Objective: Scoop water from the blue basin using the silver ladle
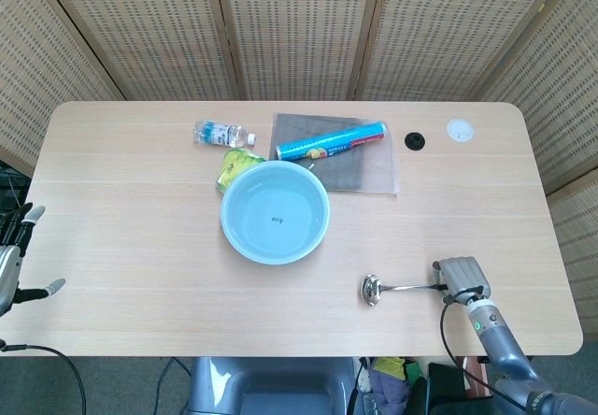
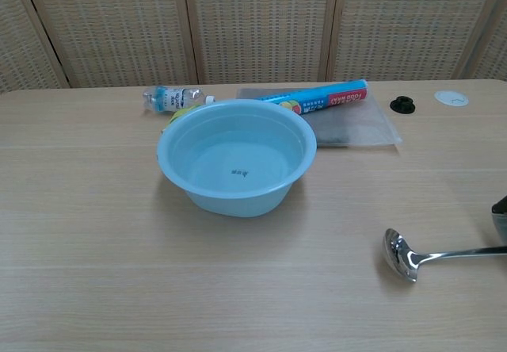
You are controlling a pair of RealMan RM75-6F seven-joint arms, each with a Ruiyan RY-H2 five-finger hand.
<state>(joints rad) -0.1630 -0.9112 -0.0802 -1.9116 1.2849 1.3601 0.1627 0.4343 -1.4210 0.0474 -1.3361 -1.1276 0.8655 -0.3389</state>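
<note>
The blue basin (image 1: 225, 211) (image 2: 238, 201) stands at the table's middle with water in it. The silver ladle (image 1: 373, 290) (image 2: 400, 254) lies to its right near the front edge, bowl pointing left. My right hand (image 1: 460, 278) holds the end of its handle; in the chest view only a sliver of this hand (image 2: 501, 213) shows at the right border. My left hand (image 1: 14, 265) hangs off the table's left side, fingers apart and holding nothing.
Behind the basin lie a small water bottle (image 1: 222, 135), a yellow-green packet (image 1: 238, 165), and a blue food-wrap roll (image 1: 332, 141) on a grey mat (image 1: 364, 172). A black grommet (image 1: 414, 140) and a white disc (image 1: 459, 131) sit at the back right.
</note>
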